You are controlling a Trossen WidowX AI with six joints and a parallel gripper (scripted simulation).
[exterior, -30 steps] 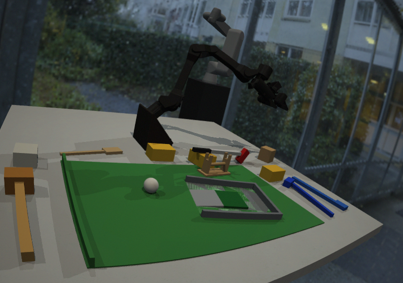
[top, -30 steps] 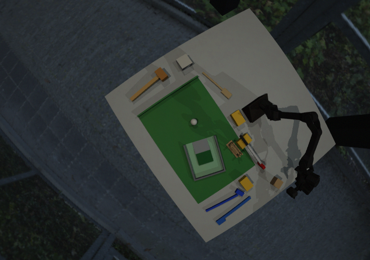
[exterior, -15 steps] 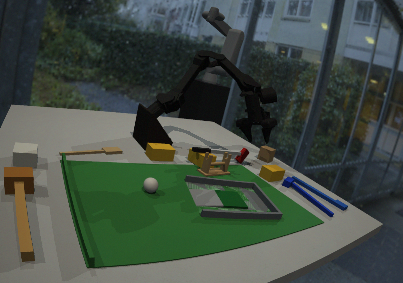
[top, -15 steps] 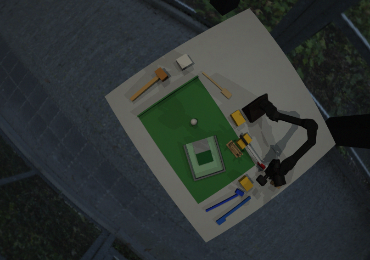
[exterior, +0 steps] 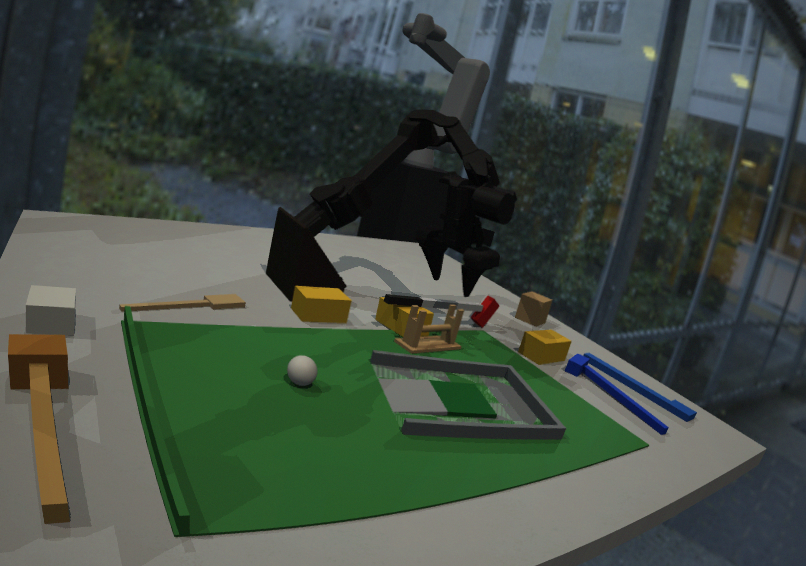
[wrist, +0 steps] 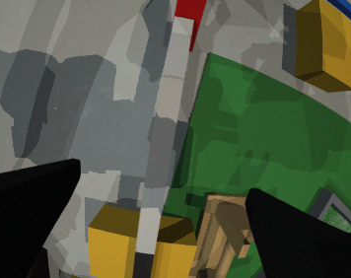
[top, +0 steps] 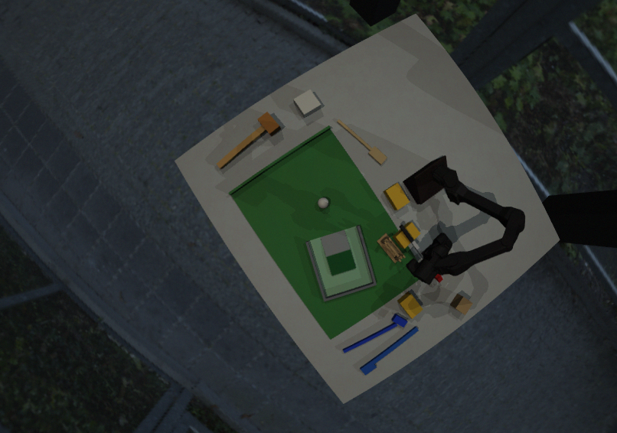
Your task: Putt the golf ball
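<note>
The red putter lies with its black handle end on a yellow block. Its light grey shaft slants down to the red head. My gripper is open and empty, pointing down above the putter; in the wrist view the shaft runs between the fingertips. The white golf ball rests on the green mat. The grey ramp leads to the raised green, which is empty.
A small wooden rack stands beside the putter. Grey walls border the raised green. Other yellow blocks, a brown block, two blue clubs, an orange mallet and a white block lie around the mat.
</note>
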